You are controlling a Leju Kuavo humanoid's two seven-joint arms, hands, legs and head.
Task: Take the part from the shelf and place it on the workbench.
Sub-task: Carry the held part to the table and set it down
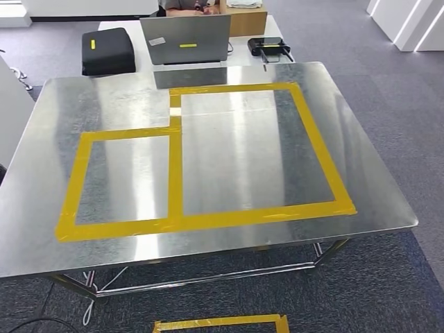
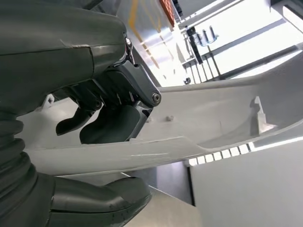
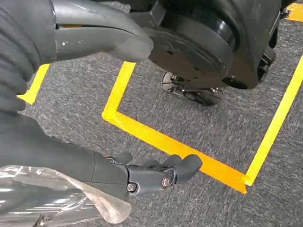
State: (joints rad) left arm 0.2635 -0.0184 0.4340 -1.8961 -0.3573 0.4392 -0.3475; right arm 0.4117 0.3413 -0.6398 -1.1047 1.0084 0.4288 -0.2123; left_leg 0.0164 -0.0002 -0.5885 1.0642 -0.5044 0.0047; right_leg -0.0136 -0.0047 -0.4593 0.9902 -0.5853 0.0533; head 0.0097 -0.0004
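One long, pale plastic part (image 2: 200, 127) lies across the left wrist view, held in the left hand (image 2: 107, 118): dark fingers (image 2: 118, 120) press on one face and the thick thumb (image 2: 107, 201) sits on the other side. It is a shallow moulded strip with a small clip standing up near its far end.

Beyond the part, a slice of shiny metal with yellow tape shows, probably the bench.

From the head view, the bench (image 1: 366, 187) stands just ahead, a bare steel top marked with yellow tape (image 1: 175, 173) into two boxes, a smaller one to the left and a larger one to the right. Neither box holds anything.

The right hand (image 3: 153, 175) hangs low over grey carpet (image 3: 78, 99) crossed by yellow floor tape (image 3: 168, 144), its fingers loosely extended and holding nothing.

Judging by this, the part is off the shelf and the carrying step is ending. The next move calls for raising the left arm over the bench, lowering the part flat inside a taped box, then releasing it.

Behind the bench sit a laptop (image 1: 186, 38) and a black bag (image 1: 107, 50).
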